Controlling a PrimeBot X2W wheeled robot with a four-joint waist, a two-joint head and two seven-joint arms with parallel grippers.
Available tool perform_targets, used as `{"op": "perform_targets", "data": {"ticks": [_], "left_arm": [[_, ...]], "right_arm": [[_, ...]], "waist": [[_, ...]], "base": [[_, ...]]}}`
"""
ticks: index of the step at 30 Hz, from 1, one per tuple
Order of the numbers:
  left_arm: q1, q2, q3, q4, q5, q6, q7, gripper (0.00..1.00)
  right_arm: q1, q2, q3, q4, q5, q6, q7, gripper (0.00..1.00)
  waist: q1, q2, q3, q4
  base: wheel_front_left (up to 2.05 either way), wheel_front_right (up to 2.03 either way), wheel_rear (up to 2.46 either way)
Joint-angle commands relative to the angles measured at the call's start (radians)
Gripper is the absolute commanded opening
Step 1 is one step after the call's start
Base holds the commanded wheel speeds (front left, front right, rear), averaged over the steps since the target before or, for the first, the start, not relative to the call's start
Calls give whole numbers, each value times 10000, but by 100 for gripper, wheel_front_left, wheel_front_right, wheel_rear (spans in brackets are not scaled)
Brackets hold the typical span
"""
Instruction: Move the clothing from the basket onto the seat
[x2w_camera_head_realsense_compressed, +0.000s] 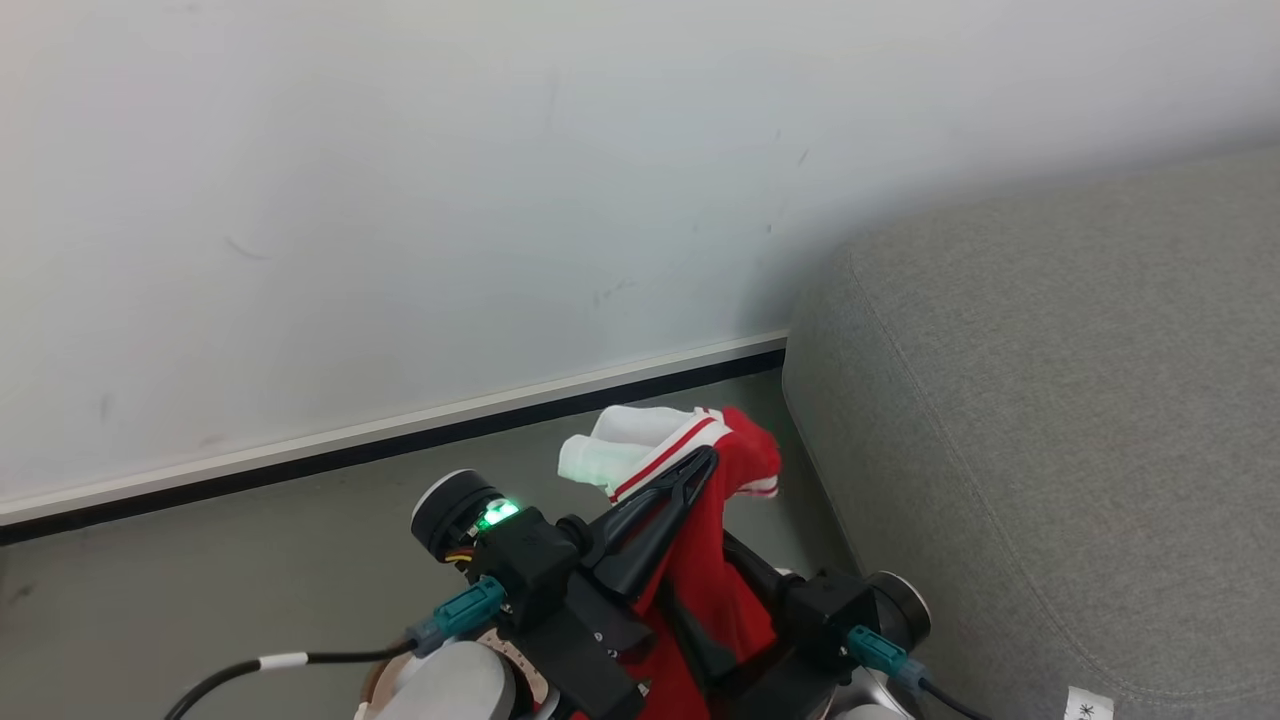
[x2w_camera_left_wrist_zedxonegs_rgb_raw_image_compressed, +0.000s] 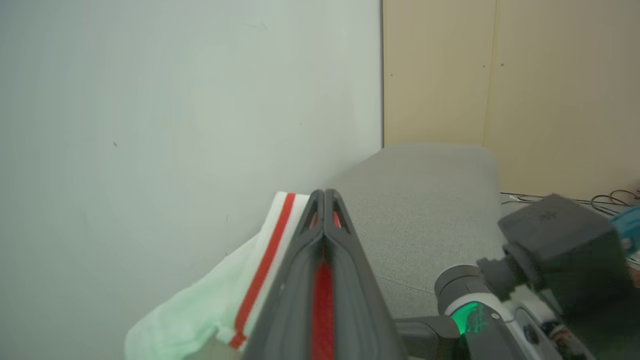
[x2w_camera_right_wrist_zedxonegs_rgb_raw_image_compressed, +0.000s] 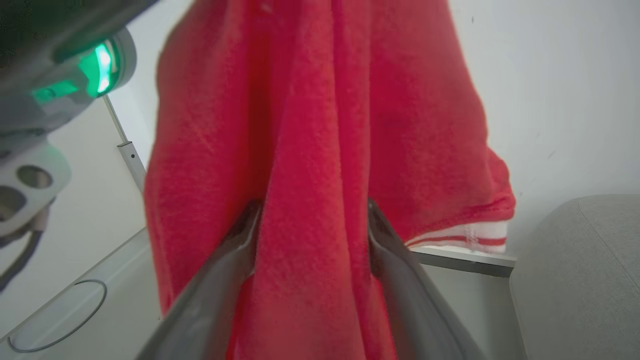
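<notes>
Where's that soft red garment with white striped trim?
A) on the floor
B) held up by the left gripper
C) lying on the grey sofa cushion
B: the left gripper pinches the soft red garment with white striped trim beside the light grey fabric sofa cushion.

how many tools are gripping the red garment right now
1. The left tool pinches the red garment near its white striped trim; the right tool is still closing on a thick fold of it nearer the robot.

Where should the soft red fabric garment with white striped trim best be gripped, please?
Grip the red fabric garment at its bunched upper edge beside the white striped trim, from the side, as the left gripper does; the rest hangs limp.
</notes>
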Motion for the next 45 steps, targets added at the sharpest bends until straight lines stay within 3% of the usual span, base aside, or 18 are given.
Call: {"op": "perform_targets", "data": {"ticks": [1, 14, 15, 16, 18, 19, 33, 45], "left_arm": [[-115, 105, -43, -72, -98, 2, 92, 0], [117, 454, 38, 306, -692, 8, 524, 0], [116, 490, 47, 345, -725, 7, 536, 11], [116, 490, 47, 345, -725, 7, 536, 11], [147, 512, 107, 446, -823, 36, 555, 40], [138, 537, 102, 462, -839, 33, 552, 100], [-55, 670, 139, 535, -928, 164, 529, 100], [-199, 799, 98, 546, -918, 256, 611, 100]], "right_arm": [[-63, 72, 66, -38, 17, 6, -15, 0], [-125, -37, -38, -246, -147, 4, -17, 0], [-136, -37, -77, -256, -159, 4, -17, 0], [-136, -37, -77, -256, -159, 4, -17, 0], [-154, -27, -195, -290, -174, 6, -17, 0], [-159, -18, -243, -297, -183, 4, -17, 0], [-84, -31, -834, -424, -401, 4, -17, 0], [-279, 58, -1985, -731, -658, 4, -17, 0]], "waist": [[-1, 0, 10, -25], [-1, 0, 331, -108], [-1, 0, 366, -109], [-1, 0, 366, -109], [-1, 0, 434, -109], [-1, 0, 467, -109], [-1, 0, 837, -230], [-1, 0, 1274, -692]], "base": [[0, 0, 0], [0, 0, 0], [0, 0, 0], [0, 0, 0], [0, 0, 0], [0, 0, 0], [0, 0, 0], [0, 0, 0]]}}
